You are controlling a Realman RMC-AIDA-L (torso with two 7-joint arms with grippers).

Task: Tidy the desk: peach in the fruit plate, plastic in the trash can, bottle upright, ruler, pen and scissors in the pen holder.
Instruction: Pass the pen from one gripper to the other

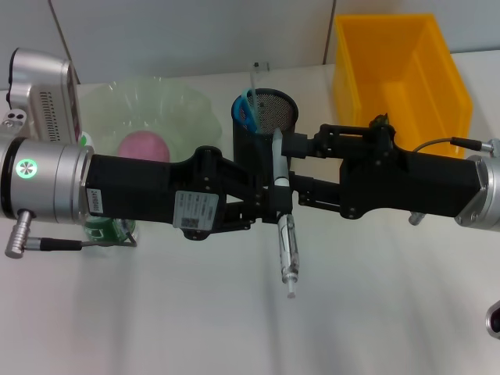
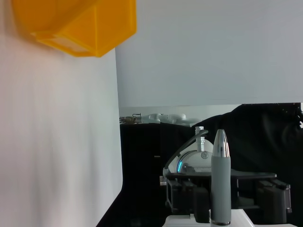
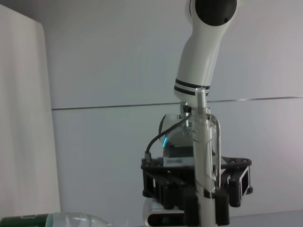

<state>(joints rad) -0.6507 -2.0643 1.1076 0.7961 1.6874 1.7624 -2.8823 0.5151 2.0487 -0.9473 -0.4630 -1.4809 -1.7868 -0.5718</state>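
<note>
The left gripper [image 1: 269, 205], with the right gripper [image 1: 301, 190] still open beside it, has its fingers closed on the slim clear-barrelled pen [image 1: 284, 234], held above the white surface [image 1: 234, 312]. It sits just before the round black mesh pen holder [image 1: 266, 117], where the blue-handled scissors [image 1: 247, 108] stand. The pink peach [image 1: 144, 146] lies in the translucent fruit plate [image 1: 148, 105].

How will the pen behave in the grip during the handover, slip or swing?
The pen looks stiff, thin and light, so it likely won't sag. Its smooth clear barrel and grey tip could slip or pivot between the left gripper and right gripper meeting at its middle. Dropped on the table, it would probably roll.
</note>
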